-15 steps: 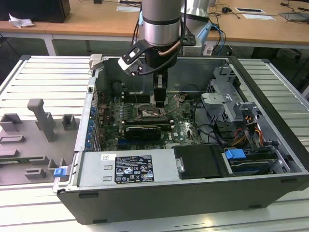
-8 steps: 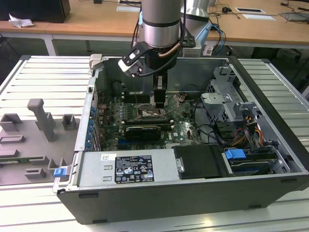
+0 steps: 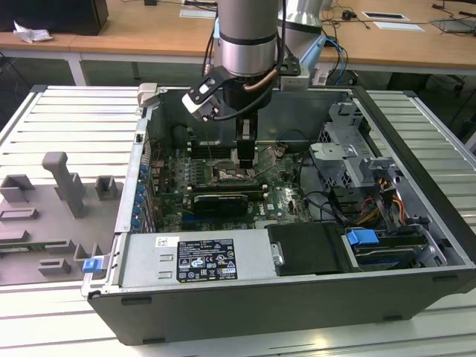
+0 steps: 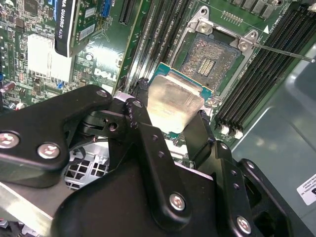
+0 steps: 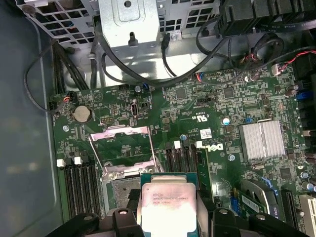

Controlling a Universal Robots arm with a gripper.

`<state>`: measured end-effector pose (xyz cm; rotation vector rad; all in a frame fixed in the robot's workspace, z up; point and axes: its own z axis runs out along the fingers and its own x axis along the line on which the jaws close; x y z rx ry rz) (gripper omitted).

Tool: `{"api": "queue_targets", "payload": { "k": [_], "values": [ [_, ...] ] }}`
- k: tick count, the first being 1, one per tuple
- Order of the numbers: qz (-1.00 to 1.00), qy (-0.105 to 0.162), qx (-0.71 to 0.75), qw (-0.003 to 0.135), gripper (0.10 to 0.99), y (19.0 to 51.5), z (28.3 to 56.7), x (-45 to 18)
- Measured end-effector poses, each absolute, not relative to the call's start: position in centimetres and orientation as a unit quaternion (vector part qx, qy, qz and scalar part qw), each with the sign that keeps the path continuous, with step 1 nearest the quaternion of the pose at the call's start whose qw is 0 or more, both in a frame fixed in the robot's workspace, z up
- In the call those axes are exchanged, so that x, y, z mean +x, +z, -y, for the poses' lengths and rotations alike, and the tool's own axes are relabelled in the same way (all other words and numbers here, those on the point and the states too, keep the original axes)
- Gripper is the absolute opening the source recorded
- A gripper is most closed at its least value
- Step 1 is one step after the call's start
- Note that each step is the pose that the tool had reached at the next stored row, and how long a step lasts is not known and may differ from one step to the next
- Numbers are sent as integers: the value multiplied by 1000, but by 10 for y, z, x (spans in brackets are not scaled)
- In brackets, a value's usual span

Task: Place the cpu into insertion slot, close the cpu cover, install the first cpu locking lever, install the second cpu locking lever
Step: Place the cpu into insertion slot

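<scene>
Lines of small dark print stood on the cpu (image 5: pixel 168 203) face, too fine to read. White lettering marked the green board (image 5: pixel 212 144) and the graphics card (image 4: pixel 64 27). A black label (image 3: pixel 204 260) carried white print and symbols.

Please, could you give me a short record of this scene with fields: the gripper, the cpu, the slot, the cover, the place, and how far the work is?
gripper: shut on the cpu, one finger on each of two opposite edges
cpu: held with its metal face up, close over the near edge of the insertion slot, not seated
insertion slot: empty, its contacts bare
cpu cover: swung open, off the slot
place: inside an open computer case, above the green motherboard
progress: cpu picked up, not yet seated
</scene>
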<state>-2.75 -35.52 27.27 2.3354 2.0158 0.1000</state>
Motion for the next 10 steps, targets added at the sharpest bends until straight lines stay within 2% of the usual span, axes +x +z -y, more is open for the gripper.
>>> {"api": "queue_targets", "payload": {
  "k": [10],
  "values": [
    [-653, 32, 756, 27, 533, 269, 355, -27]
  ]
}}
